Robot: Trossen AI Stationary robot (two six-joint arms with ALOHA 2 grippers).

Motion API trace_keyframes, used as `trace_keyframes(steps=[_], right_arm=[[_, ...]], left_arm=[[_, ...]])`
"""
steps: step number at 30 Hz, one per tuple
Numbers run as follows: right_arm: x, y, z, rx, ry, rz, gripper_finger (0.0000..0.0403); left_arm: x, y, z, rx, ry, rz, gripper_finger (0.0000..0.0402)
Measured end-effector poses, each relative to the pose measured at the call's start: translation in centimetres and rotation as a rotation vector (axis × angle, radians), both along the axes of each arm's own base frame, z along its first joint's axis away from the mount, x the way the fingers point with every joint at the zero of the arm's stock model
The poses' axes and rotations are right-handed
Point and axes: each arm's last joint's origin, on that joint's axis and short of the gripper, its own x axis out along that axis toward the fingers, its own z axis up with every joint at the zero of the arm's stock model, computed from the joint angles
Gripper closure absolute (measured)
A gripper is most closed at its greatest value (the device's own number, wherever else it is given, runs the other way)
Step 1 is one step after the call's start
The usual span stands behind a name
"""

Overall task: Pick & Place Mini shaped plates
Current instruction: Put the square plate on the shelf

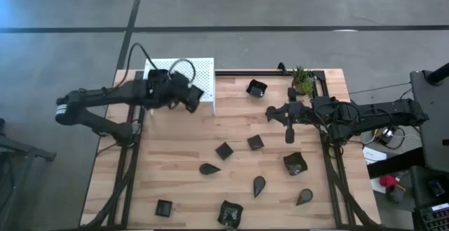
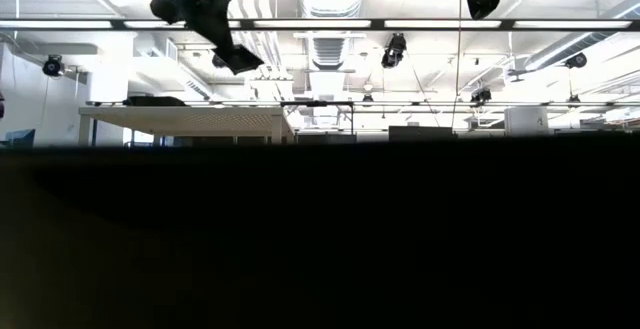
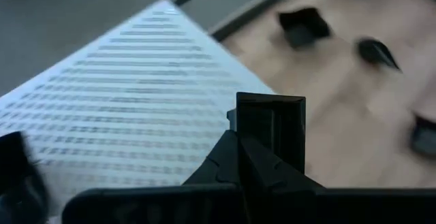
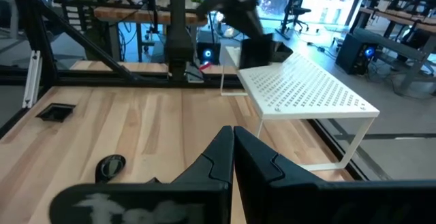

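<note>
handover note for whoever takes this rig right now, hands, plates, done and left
Left hand: shut on a square mini plate, held above the white perforated platform.
Right hand: shut, empty, raised over the table's right side.
Done: one plate on the platform.
Left: set this one down; nine more plates on the wooden table, e.g. teardrop plate, square plate.

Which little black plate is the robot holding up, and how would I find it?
Find the white perforated platform at the table's far-left corner. Above its front edge hangs the left gripper, shut on a small square black plate. It is the only plate up in the air; one other is on the platform, the rest lie on the wooden table.
</note>
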Motion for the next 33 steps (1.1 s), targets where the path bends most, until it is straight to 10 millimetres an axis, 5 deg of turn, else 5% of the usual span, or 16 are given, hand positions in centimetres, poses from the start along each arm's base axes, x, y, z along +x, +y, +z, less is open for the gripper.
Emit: trace_keyframes(steps=[13,33], right_arm=[[0.0,0.0,0.0,-0.01,0.002,0.002,0.0394],[0.0,0.0,0.0,-0.004,0.001,0.002,0.0394]], left_arm=[[-2.3,6.5,-0.3,-0.057,-0.066,0.364,0.0401],[-1.7,9.3,-2.7,-0.128,0.024,0.474,0.0401]])
